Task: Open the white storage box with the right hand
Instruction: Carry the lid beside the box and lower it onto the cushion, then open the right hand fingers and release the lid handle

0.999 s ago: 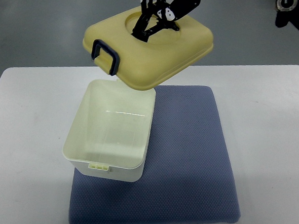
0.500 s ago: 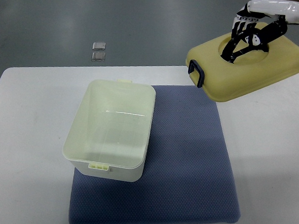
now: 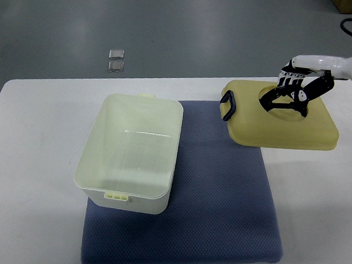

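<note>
Now right hand (image 3: 291, 93) curled, gripping lid (image 3: 284, 122)

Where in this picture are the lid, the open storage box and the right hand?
lid (image 3: 295, 130): top view, its flat top.
storage box (image 3: 86, 156): top view, its left wall.
right hand (image 3: 292, 91): top view, its fingers.

Setting: lab or test room | Evidence: plain white table (image 3: 37, 159) on grey floor (image 3: 170, 24), blue mat (image 3: 219, 200), robot arm (image 3: 324, 62), floor plates (image 3: 116, 61)

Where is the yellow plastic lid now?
The yellow plastic lid is at the table's far right, overlapping the blue mat's corner, with the right hand on it.
</note>
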You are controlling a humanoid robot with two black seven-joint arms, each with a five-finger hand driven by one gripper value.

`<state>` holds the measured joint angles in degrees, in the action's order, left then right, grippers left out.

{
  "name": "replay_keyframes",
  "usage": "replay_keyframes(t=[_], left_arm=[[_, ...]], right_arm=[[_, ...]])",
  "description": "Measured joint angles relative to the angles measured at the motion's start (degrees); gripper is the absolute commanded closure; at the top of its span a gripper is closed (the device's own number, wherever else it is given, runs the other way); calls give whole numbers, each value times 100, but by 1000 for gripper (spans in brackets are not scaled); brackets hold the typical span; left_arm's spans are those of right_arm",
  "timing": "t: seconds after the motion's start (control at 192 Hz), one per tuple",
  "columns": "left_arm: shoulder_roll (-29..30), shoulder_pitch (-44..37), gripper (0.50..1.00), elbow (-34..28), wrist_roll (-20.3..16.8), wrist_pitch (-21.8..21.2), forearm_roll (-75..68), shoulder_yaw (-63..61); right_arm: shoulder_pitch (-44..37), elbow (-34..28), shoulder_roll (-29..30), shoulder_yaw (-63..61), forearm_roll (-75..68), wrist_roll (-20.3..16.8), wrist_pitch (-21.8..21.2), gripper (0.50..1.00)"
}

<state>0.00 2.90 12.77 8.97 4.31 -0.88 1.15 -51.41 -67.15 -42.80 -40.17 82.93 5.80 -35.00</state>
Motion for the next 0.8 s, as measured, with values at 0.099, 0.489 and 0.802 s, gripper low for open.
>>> replay_keyframes(t=[0.099,0.489,0.802], left_arm=[[0,0,500,2,0,0,0,6],[0,0,500,-19,0,0,0,0],[0,0,500,15,0,-8,0,8]], right_arm=[[192,0,173,27,52,-11,0,1000],[347,0,582,335,82,-17,0,1000],[321,-9,1152,335,87,-33,0,1000]])
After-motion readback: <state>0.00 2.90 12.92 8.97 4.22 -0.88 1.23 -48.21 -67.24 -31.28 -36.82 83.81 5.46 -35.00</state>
